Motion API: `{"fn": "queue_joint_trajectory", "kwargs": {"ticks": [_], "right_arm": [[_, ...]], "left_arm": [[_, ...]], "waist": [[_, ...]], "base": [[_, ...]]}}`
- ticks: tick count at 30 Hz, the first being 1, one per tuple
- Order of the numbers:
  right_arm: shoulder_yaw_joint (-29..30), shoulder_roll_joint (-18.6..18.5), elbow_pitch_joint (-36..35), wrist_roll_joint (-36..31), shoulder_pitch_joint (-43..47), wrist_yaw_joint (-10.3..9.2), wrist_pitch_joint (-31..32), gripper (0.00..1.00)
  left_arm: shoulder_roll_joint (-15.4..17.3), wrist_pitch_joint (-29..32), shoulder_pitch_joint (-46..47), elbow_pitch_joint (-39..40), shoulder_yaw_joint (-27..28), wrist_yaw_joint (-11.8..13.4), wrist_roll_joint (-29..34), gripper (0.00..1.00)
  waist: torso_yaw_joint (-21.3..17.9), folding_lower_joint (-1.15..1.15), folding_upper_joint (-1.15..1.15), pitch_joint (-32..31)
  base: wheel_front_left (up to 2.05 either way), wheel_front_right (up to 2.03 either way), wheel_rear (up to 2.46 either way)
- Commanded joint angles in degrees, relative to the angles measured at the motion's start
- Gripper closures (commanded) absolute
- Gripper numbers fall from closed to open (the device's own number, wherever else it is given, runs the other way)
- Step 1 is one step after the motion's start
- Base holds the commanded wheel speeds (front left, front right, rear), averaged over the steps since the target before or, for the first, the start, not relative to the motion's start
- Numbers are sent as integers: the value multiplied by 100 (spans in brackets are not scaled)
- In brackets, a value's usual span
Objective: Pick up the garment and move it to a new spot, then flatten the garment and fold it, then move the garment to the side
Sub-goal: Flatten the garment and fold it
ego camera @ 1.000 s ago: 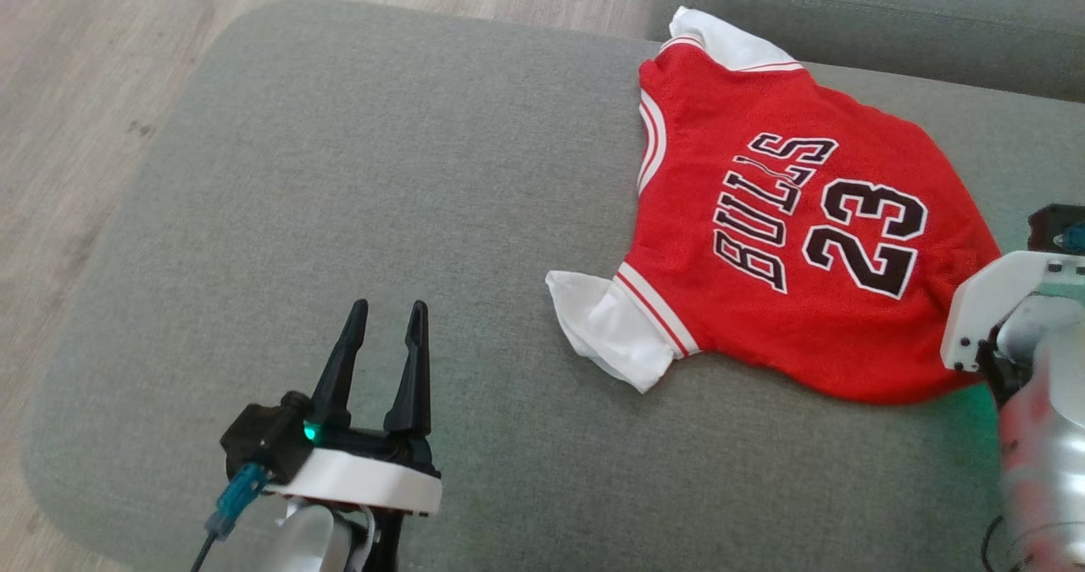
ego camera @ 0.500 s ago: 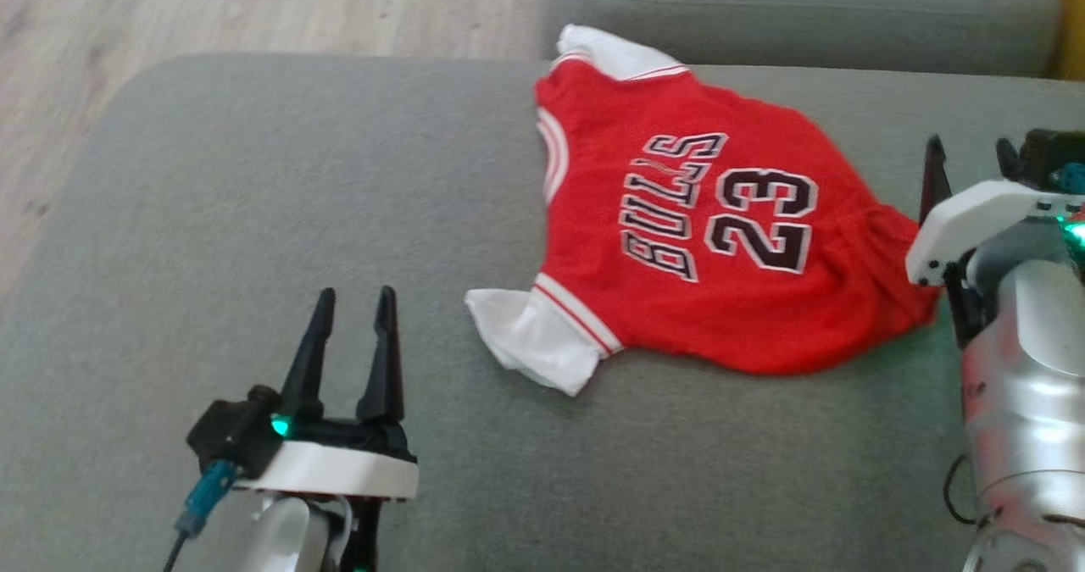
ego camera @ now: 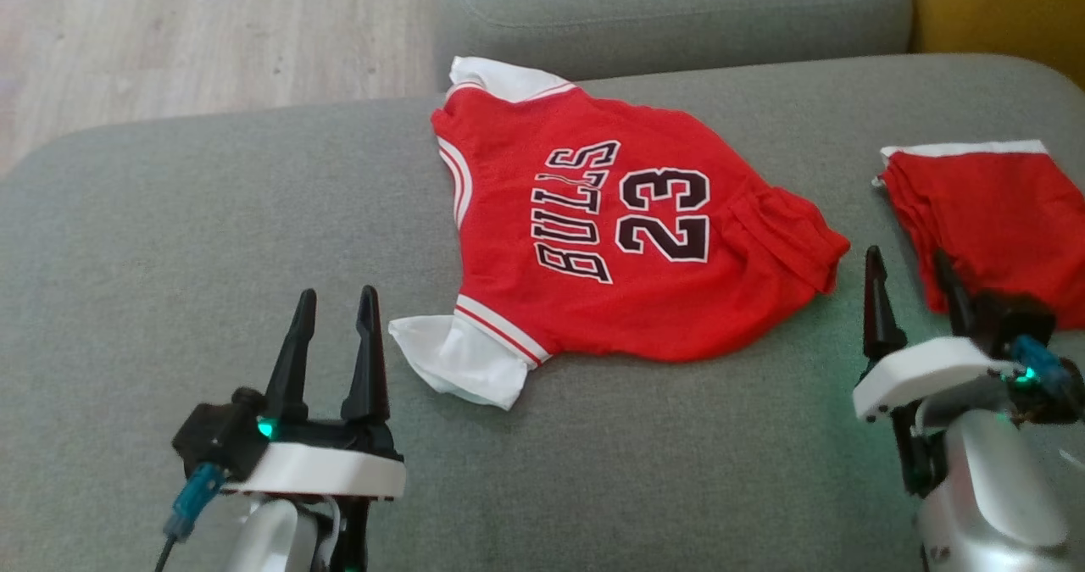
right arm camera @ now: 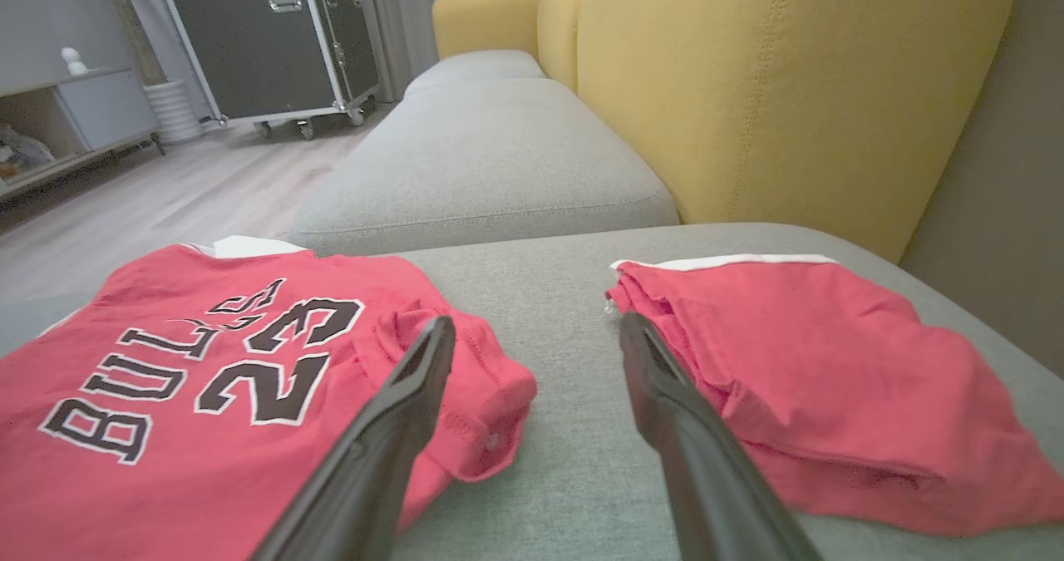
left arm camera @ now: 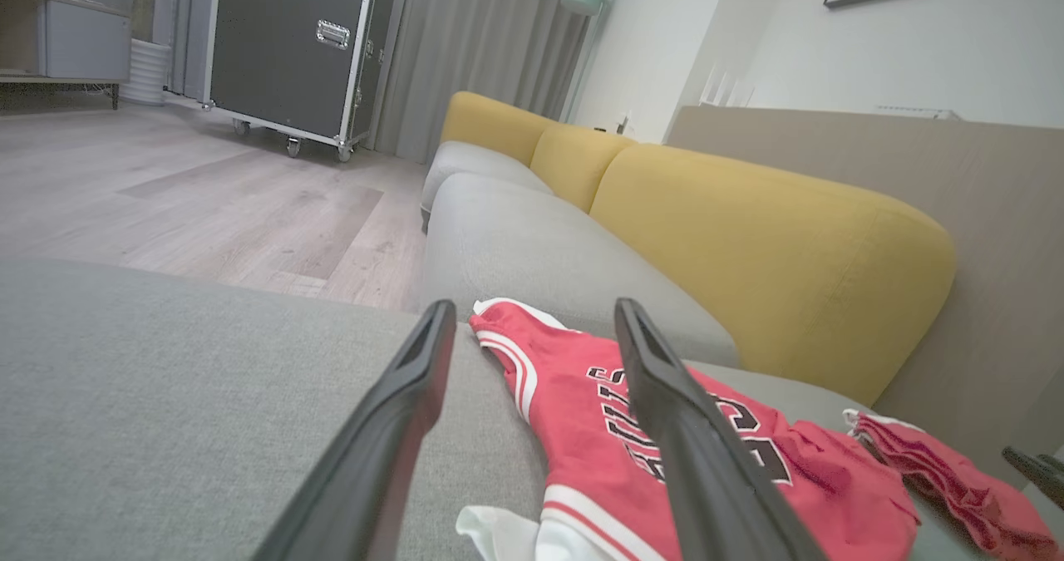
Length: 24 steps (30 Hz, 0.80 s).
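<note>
Both the left gripper (ego camera: 336, 294) and the right gripper (ego camera: 907, 257) are held low over the grey sofa cushion (ego camera: 169, 258) with jaws spread and empty, apparently readied for flattening. Just beyond, the red jersey (ego camera: 610, 241) is laid print-side up with its hem bunched, while a folded red garment (ego camera: 1000, 216) is set aside near the yellow backrest (ego camera: 1000, 4).

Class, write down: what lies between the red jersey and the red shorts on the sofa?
Between the jersey and the shorts there is just bare grey cushion, clearest in the right wrist view. The open right gripper points along that gap.
</note>
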<state>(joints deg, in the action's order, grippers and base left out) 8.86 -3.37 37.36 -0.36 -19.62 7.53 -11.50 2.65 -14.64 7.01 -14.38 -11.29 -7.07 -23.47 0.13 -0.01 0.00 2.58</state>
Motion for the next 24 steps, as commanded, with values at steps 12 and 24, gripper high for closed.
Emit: {"fn": "queue_joint_trajectory", "kwargs": {"ticks": [12,24], "right_arm": [[-792,48,-1681,695,329,-4,124,0],[-786,48,-2000,826,506,-4,223,0]], "left_arm": [[91,347,848,-1356,-46,172,558,0],[179,1230,1464,-2563,-22,487,505,69]], "waist": [[-316,1,0,314],[-490,1,0,479]], "base": [[0,0,0],[0,0,0]]}}
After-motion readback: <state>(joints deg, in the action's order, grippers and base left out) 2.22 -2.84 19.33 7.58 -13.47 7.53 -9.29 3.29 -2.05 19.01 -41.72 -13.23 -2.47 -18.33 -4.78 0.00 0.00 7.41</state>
